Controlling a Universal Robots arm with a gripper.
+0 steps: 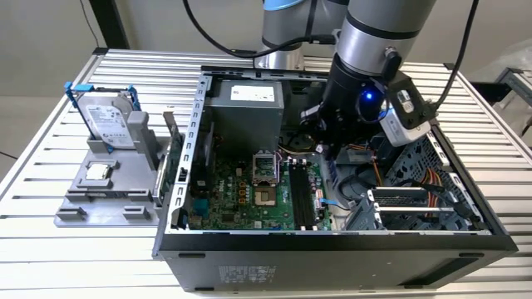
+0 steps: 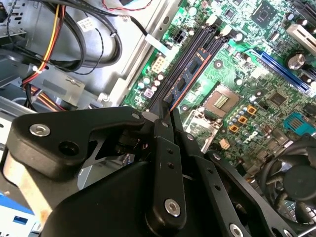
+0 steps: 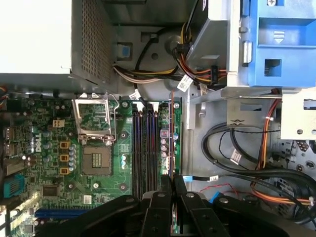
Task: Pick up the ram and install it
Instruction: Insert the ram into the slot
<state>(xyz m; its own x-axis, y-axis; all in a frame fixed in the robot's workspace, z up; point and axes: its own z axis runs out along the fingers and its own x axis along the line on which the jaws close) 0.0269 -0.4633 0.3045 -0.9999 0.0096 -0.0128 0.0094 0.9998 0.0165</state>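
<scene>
Fingers (image 3: 168,190) of the gripper (image 2: 164,112) are clamped on the near end of the ram (image 3: 171,140), which stands on edge in the outermost memory slot of the motherboard (image 1: 249,193); whether it is fully seated cannot be told. In the second wrist view the ram's dark blue face runs from the fingertips toward one o'clock. In the first wrist view the empty processor socket (image 3: 96,160) lies at nine o'clock of the ram, the cable bundle (image 3: 237,153) at three o'clock. In the exterior view the arm reaches down into the open computer case (image 1: 332,246); the hard drive (image 1: 108,121) stands on a grey holder (image 1: 75,212) at nine o'clock of the case
</scene>
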